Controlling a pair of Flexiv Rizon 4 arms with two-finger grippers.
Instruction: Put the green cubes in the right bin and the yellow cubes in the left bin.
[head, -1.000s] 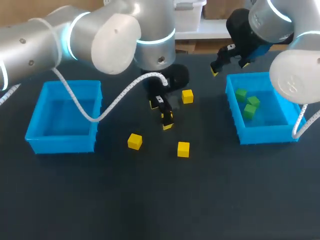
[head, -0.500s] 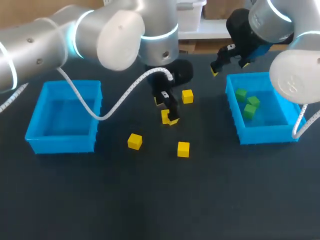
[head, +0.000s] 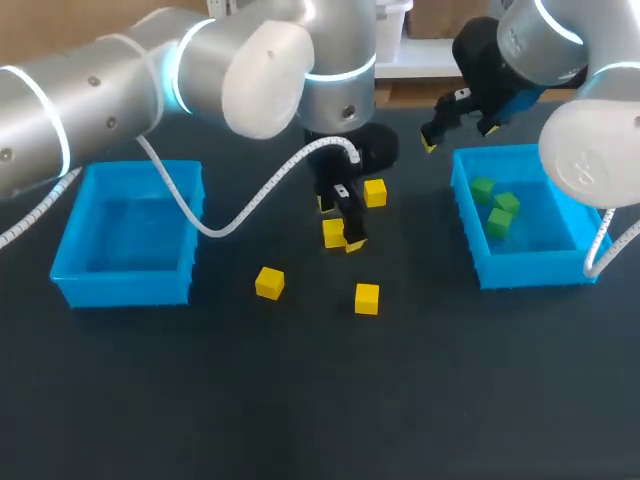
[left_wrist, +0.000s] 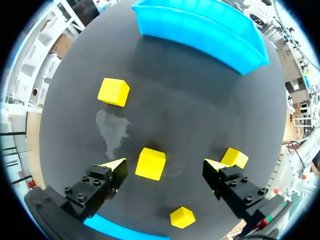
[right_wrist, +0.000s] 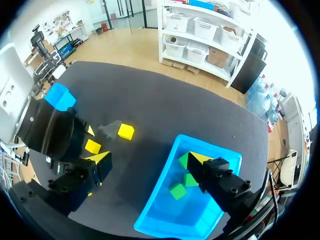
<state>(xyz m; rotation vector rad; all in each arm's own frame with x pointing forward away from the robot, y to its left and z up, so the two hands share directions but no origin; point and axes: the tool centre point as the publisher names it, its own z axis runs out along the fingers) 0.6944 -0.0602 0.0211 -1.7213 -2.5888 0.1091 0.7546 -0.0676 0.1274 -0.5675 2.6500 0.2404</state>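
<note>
Our left gripper has been sliding toward the table's middle. It is now straddling a yellow cube, fingers apart and not touching it, so a grasp looks near. A spare cube is sitting just beside one finger, risking a nudge. Our right gripper is hanging spread and empty by the right bin.

Four yellow cubes, three green cubes, two bins
</note>
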